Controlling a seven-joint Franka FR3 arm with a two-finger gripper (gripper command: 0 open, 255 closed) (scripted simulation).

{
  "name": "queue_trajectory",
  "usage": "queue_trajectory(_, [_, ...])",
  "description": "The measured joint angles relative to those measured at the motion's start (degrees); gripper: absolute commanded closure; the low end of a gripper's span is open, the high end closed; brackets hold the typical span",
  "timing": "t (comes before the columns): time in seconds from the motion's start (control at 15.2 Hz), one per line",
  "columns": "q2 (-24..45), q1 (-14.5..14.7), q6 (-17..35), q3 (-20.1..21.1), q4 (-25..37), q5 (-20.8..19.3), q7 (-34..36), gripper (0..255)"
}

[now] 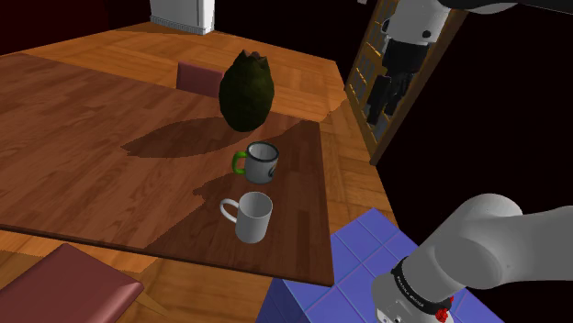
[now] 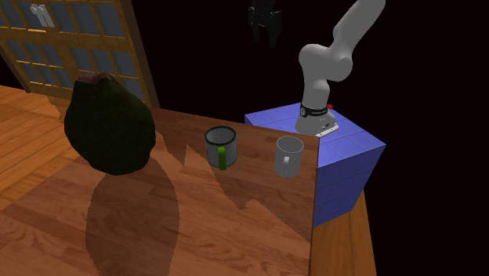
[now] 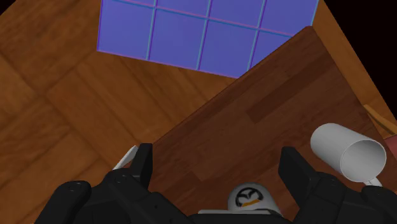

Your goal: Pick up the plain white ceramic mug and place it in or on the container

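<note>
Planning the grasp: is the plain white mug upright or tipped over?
Upright. The white mug stands on its base on the table, rim facing up, handle sticking out sideways.

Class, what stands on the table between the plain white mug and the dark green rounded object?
A grey mug with a green handle stands between the white mug and the dark green object, apart from both, in the shoulder view.

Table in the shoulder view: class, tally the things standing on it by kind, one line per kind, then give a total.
Mugs: 2, the plain white mug and the grey mug with a green handle
Containers: 1, the dark green bag-like container
Total: 3
</note>
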Motion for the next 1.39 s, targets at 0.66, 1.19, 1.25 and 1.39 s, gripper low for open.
queue_trajectory(0.66, [3.4, 3.3, 10.9, 8.3, -6.4, 6.6, 8.9, 0])
queue_trajectory(1.19, [11.7, 5.8, 23.2, 16.4, -8.6, 11.1, 16.9, 0])
queue_trajectory(1.25, [13.1, 6.1, 24.9, 17.6, -8.7, 11.6, 18.1, 0])
queue_trajectory(1.39, [16.6, 6.4, 28.2, 19.7, -8.1, 11.9, 20.3, 0])
